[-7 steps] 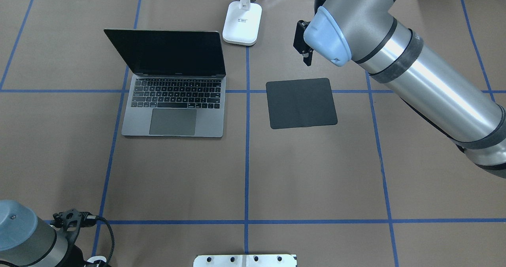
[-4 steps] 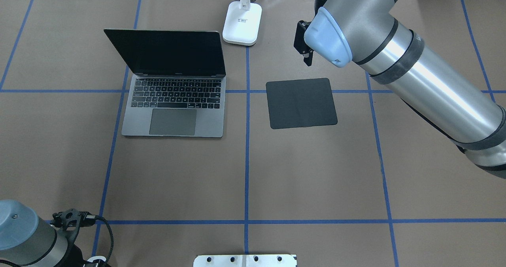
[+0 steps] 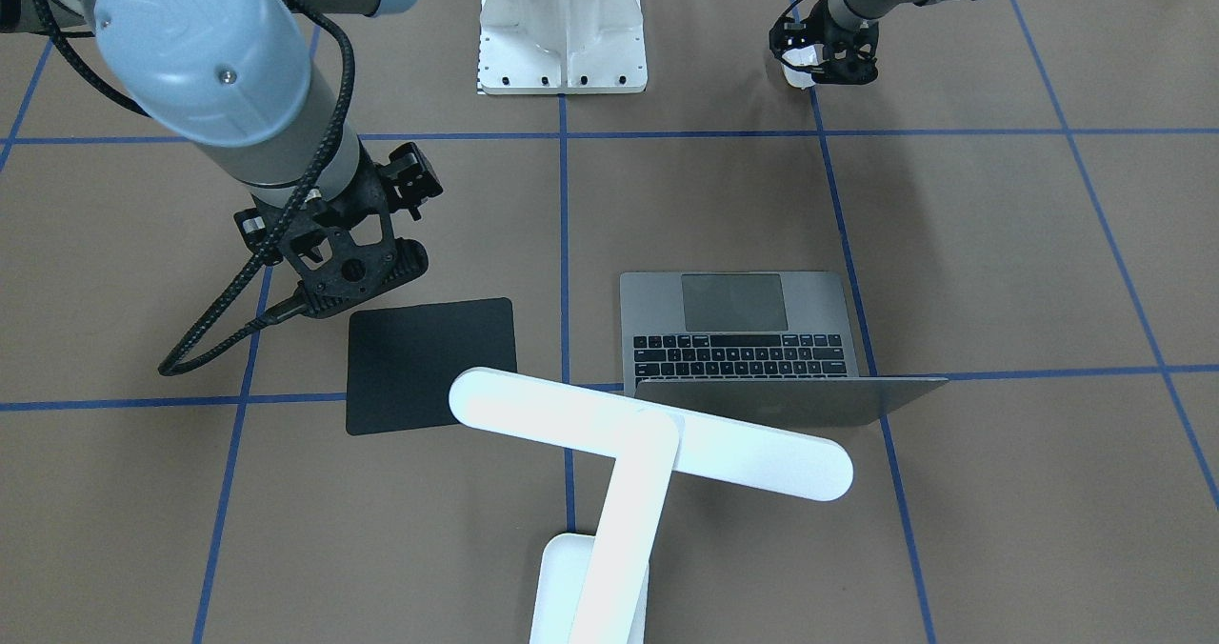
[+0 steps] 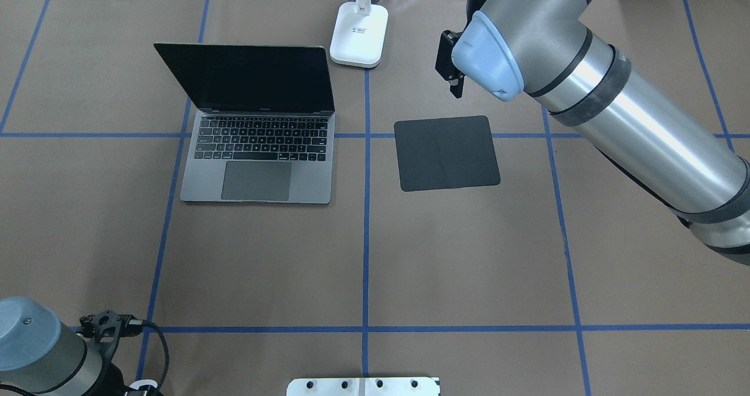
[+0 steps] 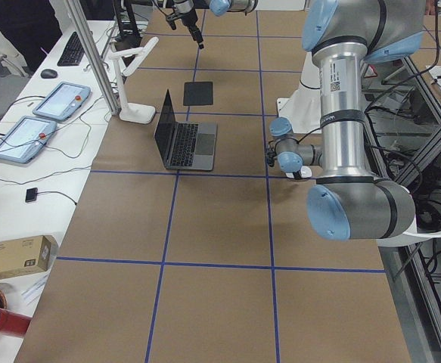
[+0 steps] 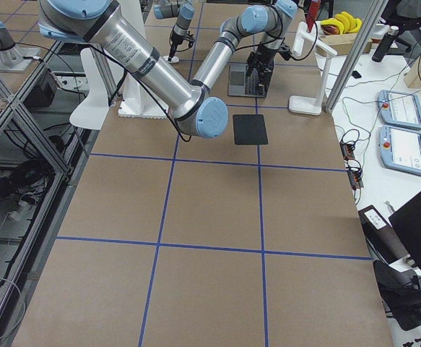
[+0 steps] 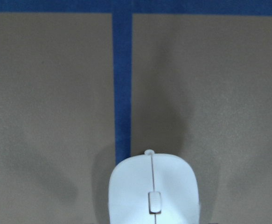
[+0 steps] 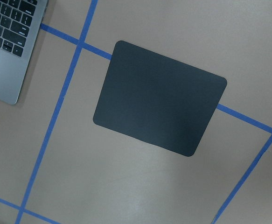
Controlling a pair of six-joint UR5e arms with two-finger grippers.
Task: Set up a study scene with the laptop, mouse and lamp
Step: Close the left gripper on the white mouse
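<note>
The mouse (image 7: 152, 191) runs off the left wrist view's lower edge; overhead we lose the lamp (image 4: 358, 33) above its base; whether the left gripper (image 3: 805, 65) grips, we cannot tell

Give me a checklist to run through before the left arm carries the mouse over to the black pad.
1. Mouse beneath left gripper: ok.
2. Left jaws shut on the mouse: cannot tell, they are out of the wrist view.
3. Black pad bare: ok.
4. Right gripper clear of the pad: not ok, it seems to hang over it.
5. Laptop open and off the pad: ok.
6. Lamp standing upright: ok.
</note>
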